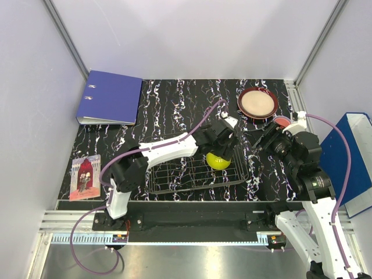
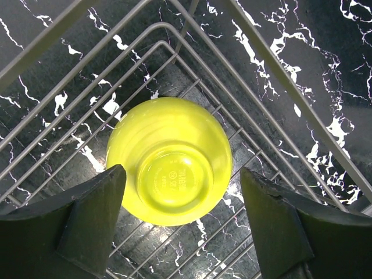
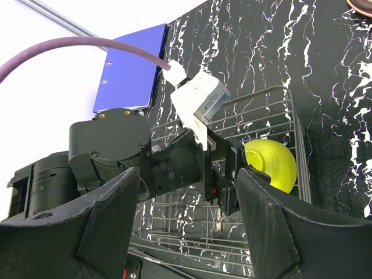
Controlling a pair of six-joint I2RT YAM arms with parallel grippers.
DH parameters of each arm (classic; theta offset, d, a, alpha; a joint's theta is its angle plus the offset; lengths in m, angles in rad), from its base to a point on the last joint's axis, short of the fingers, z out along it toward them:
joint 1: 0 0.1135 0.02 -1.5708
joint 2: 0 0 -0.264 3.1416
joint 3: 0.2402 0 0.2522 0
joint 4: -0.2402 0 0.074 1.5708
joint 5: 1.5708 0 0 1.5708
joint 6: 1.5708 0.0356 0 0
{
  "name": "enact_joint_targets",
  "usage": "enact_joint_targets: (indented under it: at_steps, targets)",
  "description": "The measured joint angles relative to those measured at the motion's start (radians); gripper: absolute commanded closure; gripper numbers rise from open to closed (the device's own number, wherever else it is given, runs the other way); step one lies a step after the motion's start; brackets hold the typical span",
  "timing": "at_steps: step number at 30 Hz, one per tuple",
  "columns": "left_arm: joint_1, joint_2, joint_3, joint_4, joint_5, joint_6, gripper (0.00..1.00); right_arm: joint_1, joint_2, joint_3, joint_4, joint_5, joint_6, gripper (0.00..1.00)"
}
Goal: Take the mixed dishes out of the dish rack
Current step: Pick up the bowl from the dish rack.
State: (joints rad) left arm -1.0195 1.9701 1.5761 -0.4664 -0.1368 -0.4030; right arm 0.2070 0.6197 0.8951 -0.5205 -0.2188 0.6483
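Observation:
The yellow-green bowl (image 2: 171,160) lies upside down in a corner of the wire dish rack (image 2: 244,64). My left gripper (image 2: 183,215) is open just above it, one finger on each side and not touching. From above, the bowl (image 1: 218,160) is at the right end of the rack (image 1: 174,174), under the left gripper (image 1: 222,146). The dark-red-rimmed beige plate (image 1: 257,103) sits on the table at the back right. My right gripper (image 1: 263,139) is open and empty, right of the rack. The right wrist view shows the bowl (image 3: 273,164) and rack (image 3: 264,113) past its open fingers.
A blue binder (image 1: 110,97) lies at the back left. A picture card (image 1: 85,177) lies at the front left. A small pink-red round thing (image 1: 282,121) shows beside the right arm, mostly hidden. A blue box (image 1: 349,157) stands off the table's right edge.

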Motion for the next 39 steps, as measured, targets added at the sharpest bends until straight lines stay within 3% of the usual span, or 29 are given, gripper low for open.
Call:
enact_joint_targets:
  at_steps: [10,31,34,35,36,39]
  targets:
    - [0.000,0.009,0.000,-0.001,0.003,0.003,0.23,0.000,-0.002,-0.002,0.000,0.000,0.000,0.25]
    - [0.000,0.011,-0.001,0.020,0.010,0.005,0.43,0.000,-0.010,-0.007,0.000,0.000,0.000,0.24]
    - [0.000,0.011,-0.001,0.022,0.010,0.005,0.37,0.000,-0.010,-0.008,0.000,0.000,0.000,0.24]
    - [0.000,0.011,-0.001,0.024,0.010,0.006,0.26,0.000,-0.011,-0.008,0.000,0.001,0.000,0.24]
    - [0.000,0.011,-0.001,0.024,0.010,0.006,0.21,0.000,-0.011,-0.008,0.000,0.001,0.000,0.24]
    - [0.000,0.014,-0.002,0.019,0.009,0.011,0.17,0.000,-0.011,-0.008,0.000,0.000,0.000,0.24]
